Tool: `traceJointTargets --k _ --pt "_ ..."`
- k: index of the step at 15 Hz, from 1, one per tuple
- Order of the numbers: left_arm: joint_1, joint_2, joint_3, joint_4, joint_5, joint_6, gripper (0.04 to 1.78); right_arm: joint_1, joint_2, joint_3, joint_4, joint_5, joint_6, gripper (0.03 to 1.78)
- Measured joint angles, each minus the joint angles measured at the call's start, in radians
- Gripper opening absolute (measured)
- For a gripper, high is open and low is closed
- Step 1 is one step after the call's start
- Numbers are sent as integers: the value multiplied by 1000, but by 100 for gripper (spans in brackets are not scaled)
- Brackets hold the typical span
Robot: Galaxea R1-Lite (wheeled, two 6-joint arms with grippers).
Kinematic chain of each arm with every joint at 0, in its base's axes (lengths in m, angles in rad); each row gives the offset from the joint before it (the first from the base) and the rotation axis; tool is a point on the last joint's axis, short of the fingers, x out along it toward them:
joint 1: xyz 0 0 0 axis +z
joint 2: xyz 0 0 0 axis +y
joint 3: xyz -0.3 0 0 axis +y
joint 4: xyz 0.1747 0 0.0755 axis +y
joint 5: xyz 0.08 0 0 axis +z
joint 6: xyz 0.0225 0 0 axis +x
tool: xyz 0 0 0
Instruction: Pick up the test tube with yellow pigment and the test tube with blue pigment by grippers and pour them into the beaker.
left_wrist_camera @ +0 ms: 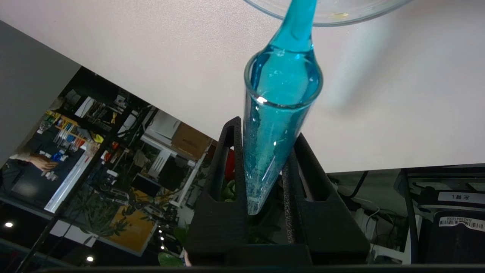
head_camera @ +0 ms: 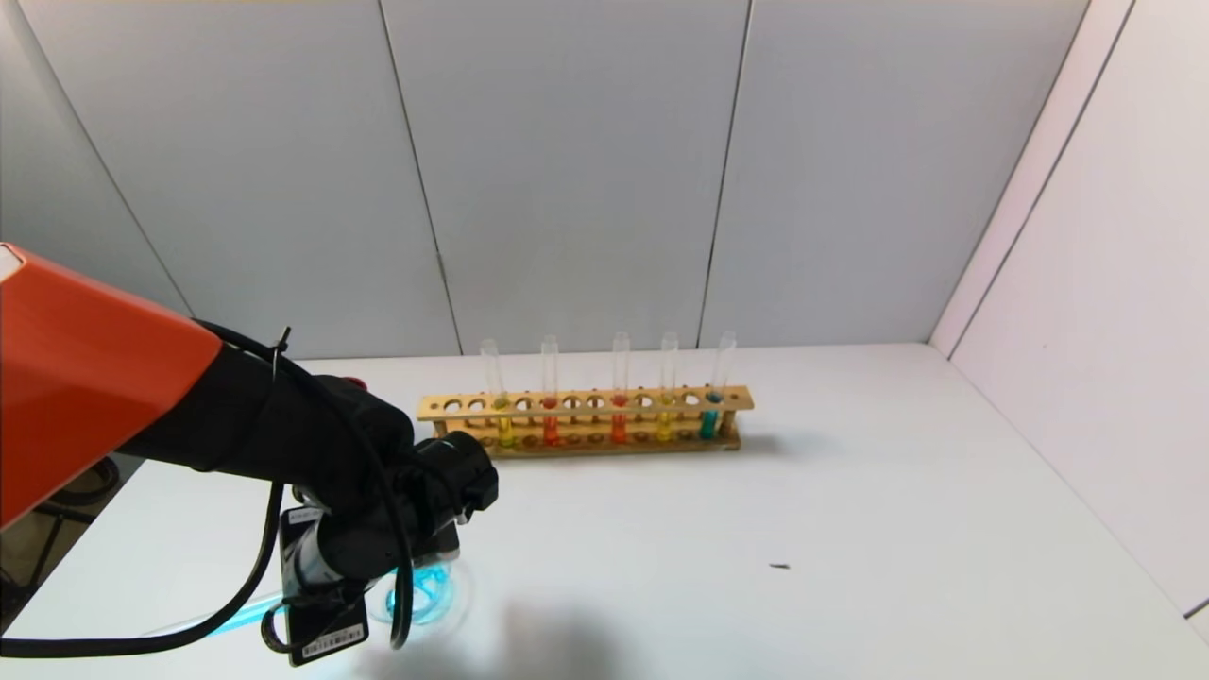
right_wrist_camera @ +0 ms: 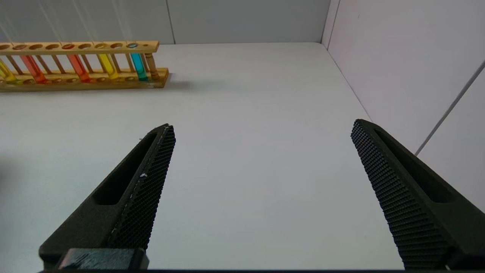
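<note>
The test tube with blue pigment [left_wrist_camera: 278,125] is tipped mouth-down, cyan liquid streaming into the beaker [head_camera: 430,595] at the near left of the bench. The test tube with yellow pigment [head_camera: 503,416] stands upright in its rack.

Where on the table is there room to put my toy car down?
The wide bare patch of the white table between the wooden rack and the right wall is free. It is crowded near the front left, where the left gripper pours the test tube with blue pigment into the beaker.
</note>
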Motion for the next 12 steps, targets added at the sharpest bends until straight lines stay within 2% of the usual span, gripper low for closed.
traceJointTargets --k 4,12 --pt "-2 19 -22 12 23 1 31 0 0 0 0 0 0 170" --pt "-10 62 -111 139 26 0 31 0 0 0 0 0 0 170"
